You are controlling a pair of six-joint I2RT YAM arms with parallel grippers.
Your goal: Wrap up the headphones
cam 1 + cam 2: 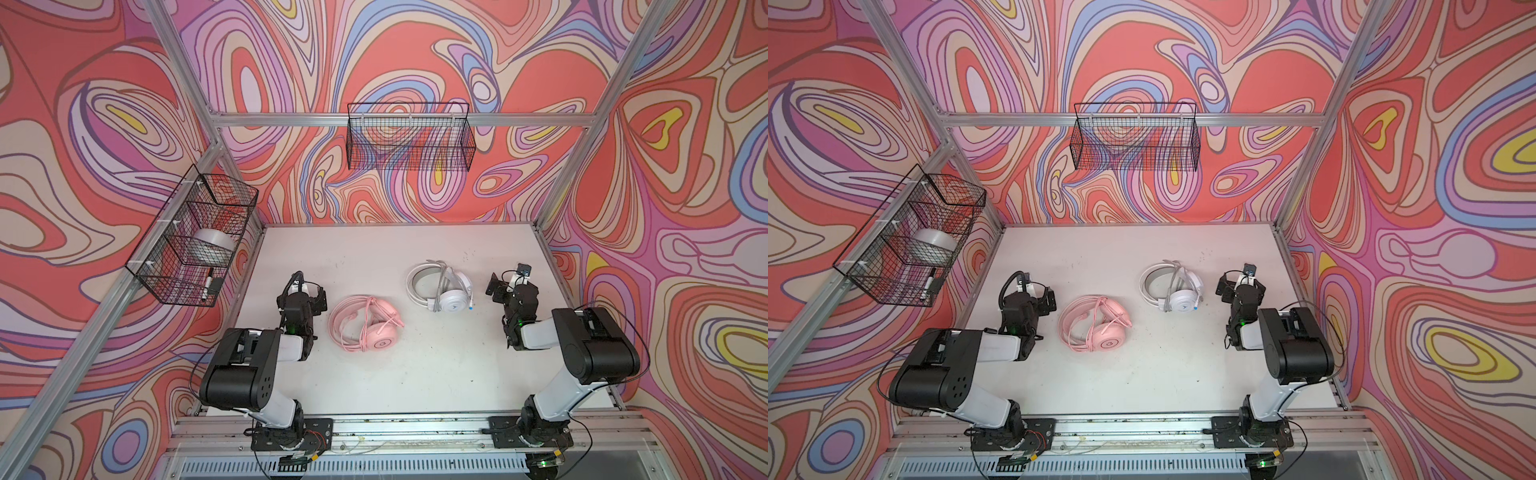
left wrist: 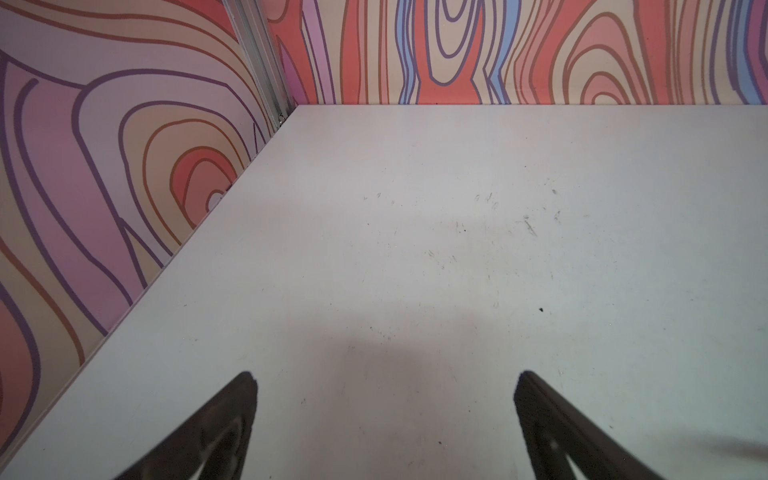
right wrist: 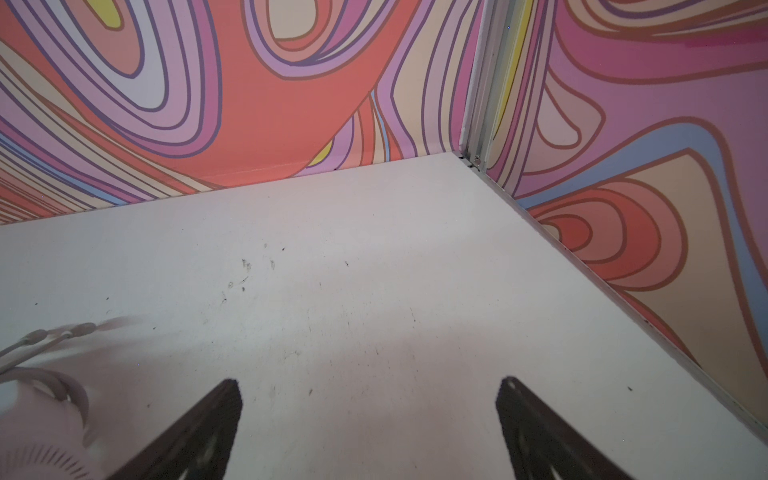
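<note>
We log pink headset flat on table, cable looped on it. White headset near it, farther back and right, not touching. Left gripper just left of pink headset, right gripper well right; both fingers spread, empty.

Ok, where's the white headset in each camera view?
Top view: white headset on the table, right of the pink headset, farther back.
Top view: white headset, same place.
Left wrist: not in it.
Right wrist: white headset blurred at the picture's edge.
Shared landmark: the white table.
</note>
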